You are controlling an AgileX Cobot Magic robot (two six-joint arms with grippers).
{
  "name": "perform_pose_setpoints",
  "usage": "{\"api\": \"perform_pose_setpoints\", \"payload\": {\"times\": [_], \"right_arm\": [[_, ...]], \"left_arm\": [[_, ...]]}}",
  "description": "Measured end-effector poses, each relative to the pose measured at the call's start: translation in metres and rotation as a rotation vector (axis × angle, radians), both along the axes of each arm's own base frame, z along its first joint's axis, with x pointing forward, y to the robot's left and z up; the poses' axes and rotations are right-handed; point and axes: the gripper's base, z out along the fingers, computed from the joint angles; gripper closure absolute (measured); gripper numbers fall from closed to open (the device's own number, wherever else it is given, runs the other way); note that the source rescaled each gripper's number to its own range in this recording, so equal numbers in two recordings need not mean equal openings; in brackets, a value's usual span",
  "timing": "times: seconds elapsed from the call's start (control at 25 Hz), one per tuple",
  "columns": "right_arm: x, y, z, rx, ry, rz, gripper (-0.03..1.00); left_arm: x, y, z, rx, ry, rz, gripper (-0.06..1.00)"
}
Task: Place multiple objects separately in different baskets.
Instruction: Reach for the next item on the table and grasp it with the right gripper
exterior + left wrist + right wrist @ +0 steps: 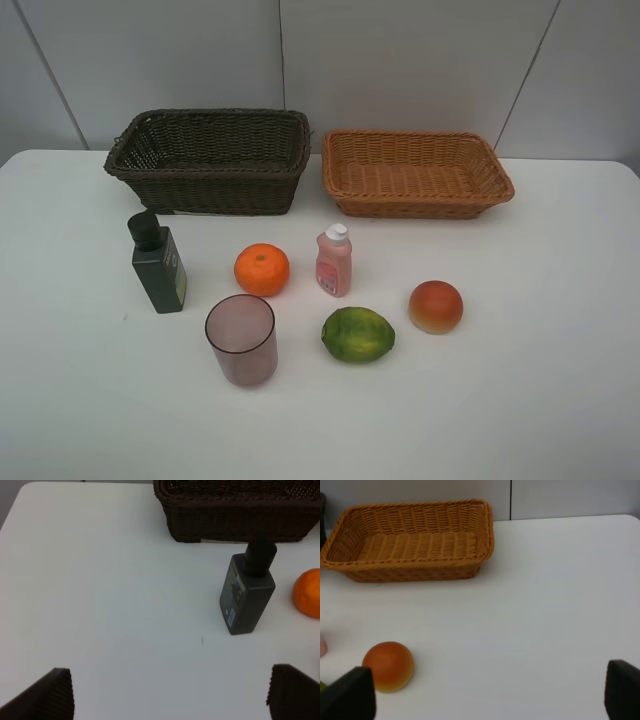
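Six objects stand on the white table (560, 400): a dark green black-capped bottle (157, 262), an orange (262, 269), a pink white-capped bottle (334, 261), a purplish translucent cup (241, 339), a green lime-like fruit (357, 334) and a red-yellow round fruit (436, 306). Behind them are the dark brown basket (210, 190) and the light tan basket (345, 165), both empty. Neither arm shows in the exterior high view. My left gripper (170, 700) is open and empty, short of the dark bottle (246, 596). My right gripper (487, 697) is open and empty, near the red-yellow fruit (388, 665).
The left wrist view shows the dark basket's wall (235, 520) and part of the orange (307, 593). The right wrist view shows the tan basket (485, 535) beyond the fruit. A grey panelled wall (400, 60) stands behind the table.
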Motion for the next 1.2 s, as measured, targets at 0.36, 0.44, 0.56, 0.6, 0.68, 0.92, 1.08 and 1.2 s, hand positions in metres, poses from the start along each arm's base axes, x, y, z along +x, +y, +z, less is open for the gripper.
{"api": "perform_pose_setpoints", "payload": {"times": [0.36, 0.44, 0.56, 0.6, 0.68, 0.92, 1.08, 1.2], "right_arm": [[0.0, 0.0, 0.0, 0.0, 0.0, 0.0, -0.03], [0.0, 0.0, 0.0, 0.0, 0.0, 0.0, -0.03], [0.0, 0.0, 0.0, 0.0, 0.0, 0.0, -0.03], [0.0, 0.0, 0.0, 0.0, 0.0, 0.0, -0.03], [0.0, 0.0, 0.0, 0.0, 0.0, 0.0, -0.03], [0.0, 0.0, 0.0, 0.0, 0.0, 0.0, -0.03], [0.0, 0.0, 0.0, 0.0, 0.0, 0.0, -0.03], [0.0, 0.0, 0.0, 0.0, 0.0, 0.0, -0.03]], "left_arm": [[0.0, 0.0, 0.0, 0.0, 0.0, 0.0, -0.06], [0.0, 0.0, 0.0, 0.0, 0.0, 0.0, -0.06], [0.0, 0.0, 0.0, 0.0, 0.0, 0.0, -0.06], [0.0, 0.0, 0.0, 0.0, 0.0, 0.0, -0.06], [0.0, 0.0, 0.0, 0.0, 0.0, 0.0, -0.06], [0.0, 0.0, 0.0, 0.0, 0.0, 0.0, -0.06], [0.0, 0.0, 0.0, 0.0, 0.0, 0.0, -0.06], [0.0, 0.0, 0.0, 0.0, 0.0, 0.0, -0.06]]}}
